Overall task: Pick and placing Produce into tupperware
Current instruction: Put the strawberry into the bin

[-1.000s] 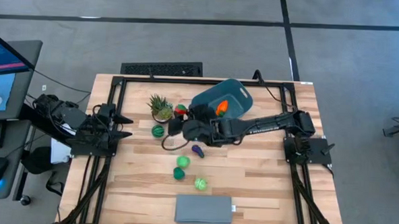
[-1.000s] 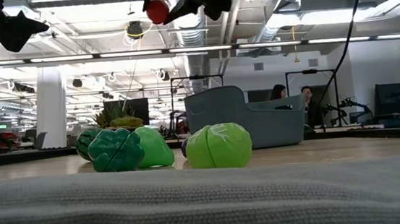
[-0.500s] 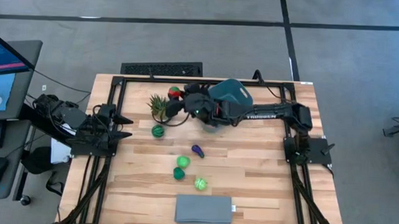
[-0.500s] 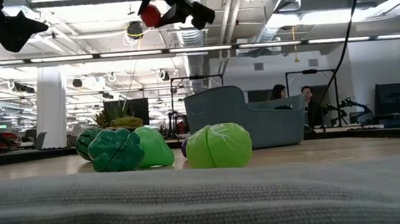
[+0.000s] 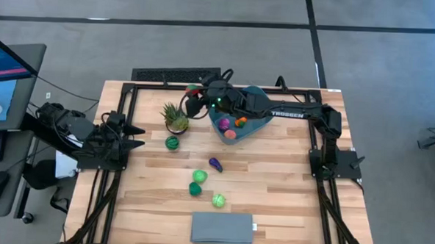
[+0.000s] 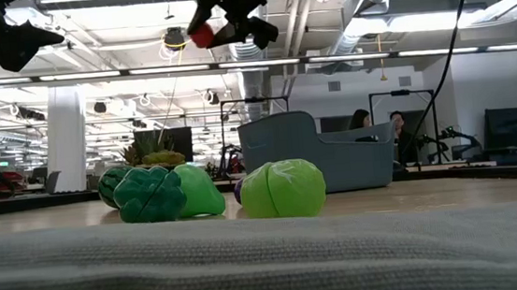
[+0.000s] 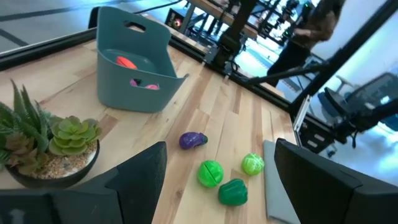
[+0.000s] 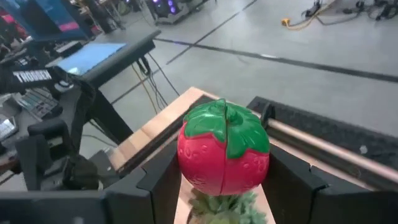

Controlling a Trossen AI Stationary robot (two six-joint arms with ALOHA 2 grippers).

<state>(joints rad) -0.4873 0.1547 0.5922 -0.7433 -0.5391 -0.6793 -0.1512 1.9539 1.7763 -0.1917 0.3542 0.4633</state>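
While the right gripper squeezes the red strawberry, it is up high at the far side, just left of the blue tub.

To do this well, it should swing right until the strawberry is over the middle of the tub, go low, then let go. It should stay clear of the spiky plant. The left gripper waits half open, holding nothing, at the left edge.

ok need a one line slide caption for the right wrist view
Right gripper holding a red toy strawberry with a green cap above the spiky potted plant, near the wooden table's edge.
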